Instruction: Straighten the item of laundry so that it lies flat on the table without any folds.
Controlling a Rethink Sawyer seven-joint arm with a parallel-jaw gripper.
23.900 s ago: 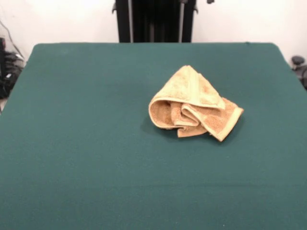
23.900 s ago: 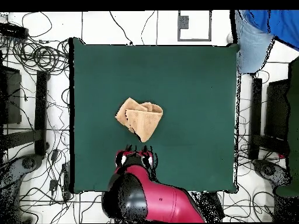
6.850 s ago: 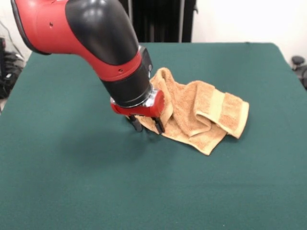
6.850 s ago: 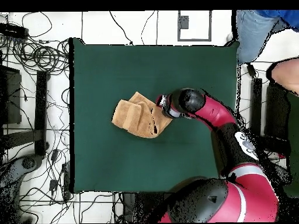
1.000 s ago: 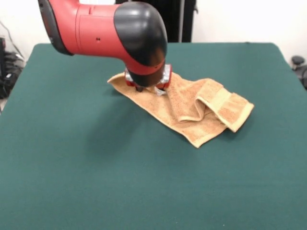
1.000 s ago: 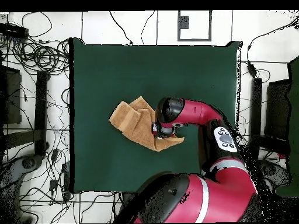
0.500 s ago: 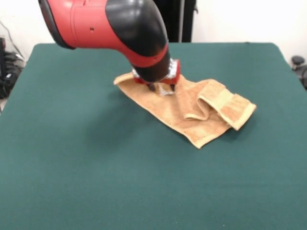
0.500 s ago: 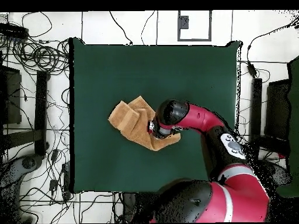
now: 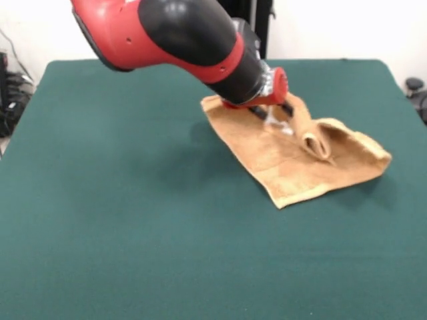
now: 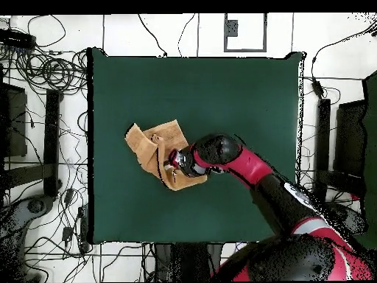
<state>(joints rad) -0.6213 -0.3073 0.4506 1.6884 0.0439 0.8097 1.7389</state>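
The tan-orange towel [image 9: 293, 167] lies right of the middle of the green table [image 9: 120, 233]. Most of it is spread flat, with a raised fold ridge [image 9: 319, 141] running across its far right part. My gripper [image 9: 277, 120] comes in tilted from the upper left and is shut on the towel near its far edge, beside the ridge. In the overhead view the towel [image 10: 151, 144] sits left of the table's middle [image 10: 235, 96], and the gripper [image 10: 172, 162] is over its lower right part, with one flap folded over on the left.
The red and black arm [image 9: 180, 33] reaches across the table's far left half. The black pedestal [image 9: 213, 27] stands behind the far edge. Cables [image 10: 44, 70] and black stands [image 10: 51, 140] lie on the floor around the table.
The gripper has moved right in the front view, dragging the towel with it. The towel's folded right end has partly opened out, beside one narrow ridge.
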